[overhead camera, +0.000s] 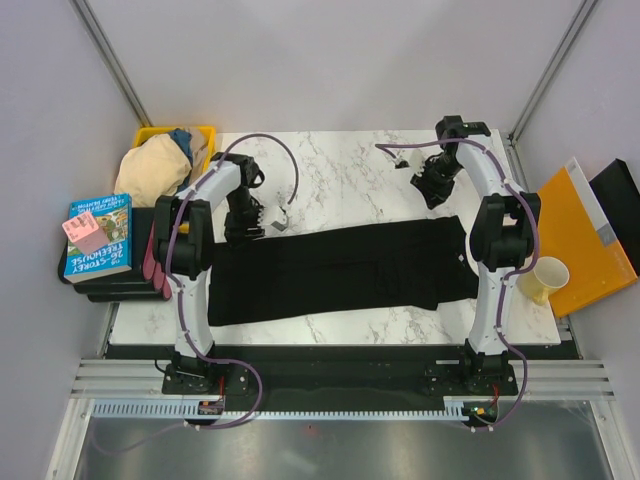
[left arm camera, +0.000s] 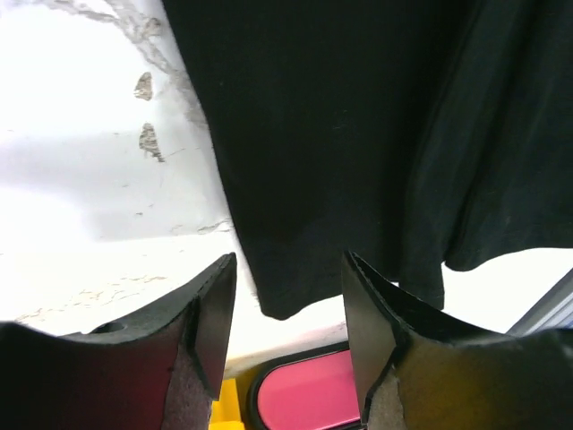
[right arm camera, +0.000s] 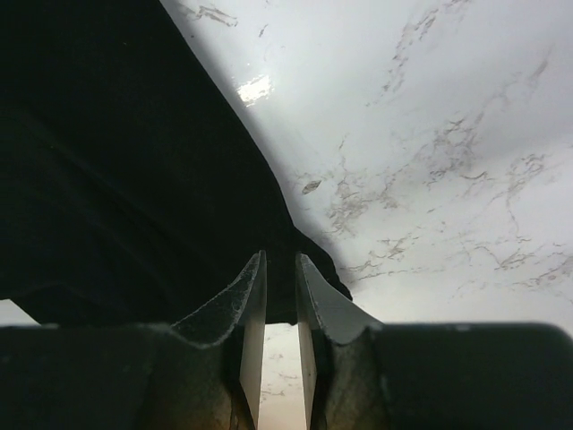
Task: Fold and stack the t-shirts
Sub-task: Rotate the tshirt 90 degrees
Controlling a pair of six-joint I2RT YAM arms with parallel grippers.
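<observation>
1. The black t-shirt [overhead camera: 340, 265] lies spread flat across the marble table [overhead camera: 340, 165]. It runs side to side between the two arms, with its long axis crosswise to them.
2. The left gripper [overhead camera: 240, 228] is at the far left corner of the black t-shirt. In the left wrist view its fingers [left arm camera: 210, 313] are spread apart and released. A corner of the black cloth hangs just beyond them, and nothing is gripped.
3. The right gripper [overhead camera: 432, 195] is above the far right end of the black t-shirt, over bare marble just beyond its edge. In the right wrist view its fingers [right arm camera: 253, 305] are drawn close, with only a thin slit left. Pale tabletop shows through the slit and no cloth is in it. The shirt's edge lies past the fingertips.
4. The beige t-shirt [overhead camera: 150, 170] is bunched up and spills over the yellow bin [overhead camera: 205, 132] at the table's far left corner. The blue t-shirt [overhead camera: 182, 137] is crumpled in the same bin, just behind the beige one.
5. A book [overhead camera: 98, 235] rests on a dark stack off the table's left side.
6. An orange folder [overhead camera: 585, 240] and a pale yellow mug sit off the right side.
</observation>
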